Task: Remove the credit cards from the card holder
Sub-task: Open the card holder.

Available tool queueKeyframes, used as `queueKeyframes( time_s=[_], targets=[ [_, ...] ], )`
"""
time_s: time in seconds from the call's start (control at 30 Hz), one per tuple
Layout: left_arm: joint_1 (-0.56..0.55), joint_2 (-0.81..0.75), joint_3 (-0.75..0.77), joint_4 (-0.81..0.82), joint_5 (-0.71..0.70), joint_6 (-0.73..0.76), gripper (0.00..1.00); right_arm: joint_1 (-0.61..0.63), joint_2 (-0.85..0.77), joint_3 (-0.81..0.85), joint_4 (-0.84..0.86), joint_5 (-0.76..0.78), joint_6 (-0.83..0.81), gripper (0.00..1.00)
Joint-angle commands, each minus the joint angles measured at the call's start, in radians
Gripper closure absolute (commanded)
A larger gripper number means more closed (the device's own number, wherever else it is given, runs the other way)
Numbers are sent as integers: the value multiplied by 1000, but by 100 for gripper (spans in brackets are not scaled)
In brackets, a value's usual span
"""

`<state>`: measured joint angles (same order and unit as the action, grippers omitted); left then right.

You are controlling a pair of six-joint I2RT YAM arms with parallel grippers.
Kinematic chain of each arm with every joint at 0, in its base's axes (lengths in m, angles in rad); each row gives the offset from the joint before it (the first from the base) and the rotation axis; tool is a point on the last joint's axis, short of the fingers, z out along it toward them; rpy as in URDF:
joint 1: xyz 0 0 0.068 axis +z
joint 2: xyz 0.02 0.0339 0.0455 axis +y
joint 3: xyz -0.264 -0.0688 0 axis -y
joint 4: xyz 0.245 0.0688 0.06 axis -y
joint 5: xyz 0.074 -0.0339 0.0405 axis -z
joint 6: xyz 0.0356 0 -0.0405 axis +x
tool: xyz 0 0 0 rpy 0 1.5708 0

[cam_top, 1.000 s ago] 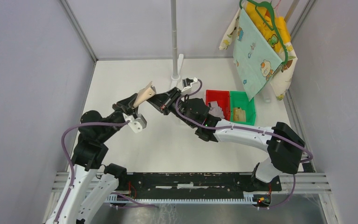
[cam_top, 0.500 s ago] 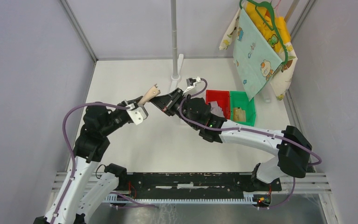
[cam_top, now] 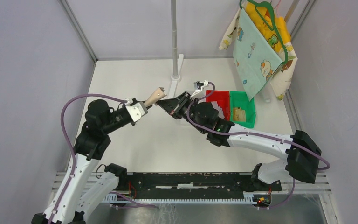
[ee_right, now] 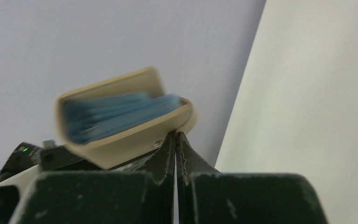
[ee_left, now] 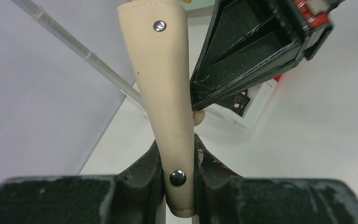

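The tan card holder (cam_top: 156,96) is up in the air left of the table's middle. My left gripper (cam_top: 145,105) is shut on its lower end, next to a metal stud (ee_left: 177,178); the holder (ee_left: 163,79) reaches out roughly level from the fingers. My right gripper (cam_top: 164,102) meets it from the right, jaws shut, tips pinching the edge of the holder (ee_right: 121,140), whose mouth gapes and shows the blurred blue-grey pocket (ee_right: 116,114). No card shows inside. A grey card (cam_top: 219,111) lies in the red bin, a gold card (cam_top: 239,113) in the green bin.
The red bin (cam_top: 216,96) and green bin (cam_top: 248,102) stand side by side at the right. A metal pole (cam_top: 174,37) rises from a white base behind the grippers. Printed cloths on a green hanger (cam_top: 258,51) hang at the back right. Walls close in both sides.
My left arm has straightened and carried the holder to the right and lower. My right gripper has drawn back to the right with it, still at the holder's edge.
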<state>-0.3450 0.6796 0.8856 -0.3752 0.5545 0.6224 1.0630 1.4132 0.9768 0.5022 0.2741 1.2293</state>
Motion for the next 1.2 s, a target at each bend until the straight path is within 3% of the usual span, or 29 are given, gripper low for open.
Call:
queueKeyframes(
  time_s=[0.0, 0.2, 0.33, 0.4, 0.43, 0.47, 0.53, 0.6, 0.77, 0.9, 0.97, 1.1, 1.17],
  targets=[
    [-35, -24, 77, 29, 201, -86, 98, -51, -30, -32, -23, 113, -46, 100],
    [-36, -10, 95, 48, 204, -151, 98, -59, -65, -90, -32, 126, -82, 100],
    [-36, 8, 114, 48, 206, -215, 98, -66, -118, -90, -29, 102, -255, 100],
    [-35, 24, 133, 46, 223, -273, 98, -84, -161, -99, -46, 65, -360, 86],
    [-36, 31, 141, 47, 243, -303, 98, -104, -181, -116, -17, 7, -394, 73],
    [-35, 42, 151, 46, 268, -336, 98, -130, -192, -141, 46, -117, -431, 59],
    [-37, 78, 178, 43, 328, -435, 98, -182, -205, -164, 127, -332, -475, 42],
    [-36, 115, 201, 53, 394, -509, 98, -208, -206, -160, 167, -514, -516, 32],
    [-37, 161, 235, 114, 484, -686, 98, -247, -241, -139, 132, -768, -612, 24],
    [-36, 173, 261, 92, 505, -703, 98, -284, -311, -57, -159, -755, -783, 20],
    [-35, 171, 261, 89, 513, -707, 98, -296, -355, -15, -323, -659, -869, 18],
    [-35, 169, 249, 103, 512, -709, 98, -327, -386, 52, -475, -574, -918, 17],
    [-36, 171, 247, 103, 508, -698, 98, -333, -404, 50, -454, -615, -893, 16]
  ],
)
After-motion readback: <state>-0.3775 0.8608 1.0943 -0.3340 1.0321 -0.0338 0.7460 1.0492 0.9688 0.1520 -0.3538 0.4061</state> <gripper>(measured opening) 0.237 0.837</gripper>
